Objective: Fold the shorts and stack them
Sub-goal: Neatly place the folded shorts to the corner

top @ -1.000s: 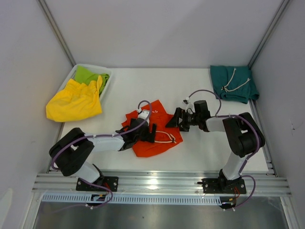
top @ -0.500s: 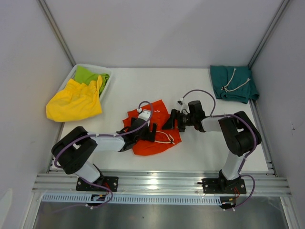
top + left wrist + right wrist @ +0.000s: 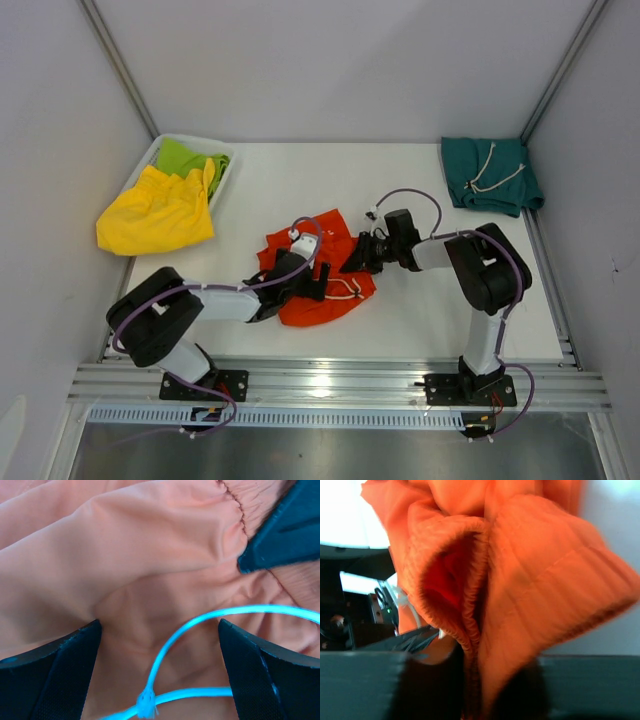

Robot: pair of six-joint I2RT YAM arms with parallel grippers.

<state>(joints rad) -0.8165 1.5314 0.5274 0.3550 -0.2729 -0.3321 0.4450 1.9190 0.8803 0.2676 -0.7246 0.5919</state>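
centrally on the table (image 3: 430, 310) the orange shorts (image 3: 308, 308) lie crumpled; the left gripper (image 3: 318, 284) rests on them, fingers spread apart, the right gripper (image 3: 357, 257) is clamped on their waistband; the teal shorts (image 3: 490, 178) lie at the far right corner

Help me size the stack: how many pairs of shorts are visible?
4: orange pair mid-table, teal pair far right corner, yellow pair at the left edge, lime-green pair in the white bin; more may hide beneath.
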